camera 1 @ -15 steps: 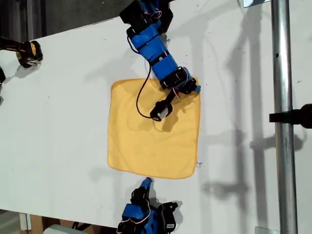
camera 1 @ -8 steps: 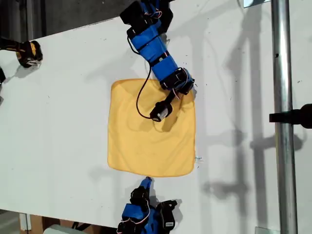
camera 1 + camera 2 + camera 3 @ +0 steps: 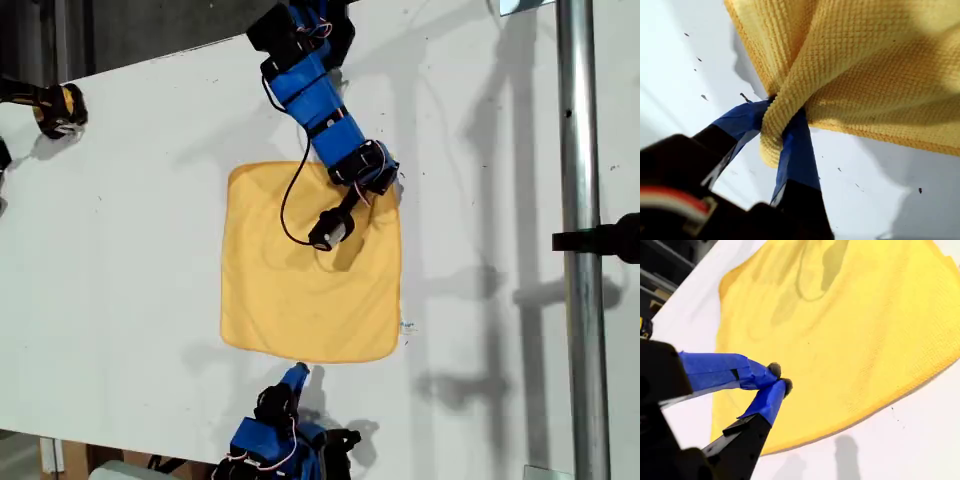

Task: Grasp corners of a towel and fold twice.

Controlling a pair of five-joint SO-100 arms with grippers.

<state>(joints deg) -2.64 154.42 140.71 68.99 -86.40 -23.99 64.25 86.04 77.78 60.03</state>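
A yellow microfibre towel (image 3: 310, 265) lies nearly flat on a white table (image 3: 130, 200). One rounded corner (image 3: 771, 145) is pinched by my first gripper (image 3: 772, 132) (waffled pile bunched). No fold is made yet. My second gripper (image 3: 777, 381), pressed together and empty, hovers over the near edge.

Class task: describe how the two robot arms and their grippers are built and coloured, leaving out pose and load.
Both arms are blue plastic with black motor blocks. My first gripper and my second gripper have black jaws with blue-wrapped tips. A black cable loops along the arm at the exterior view's top, beside a round camera.
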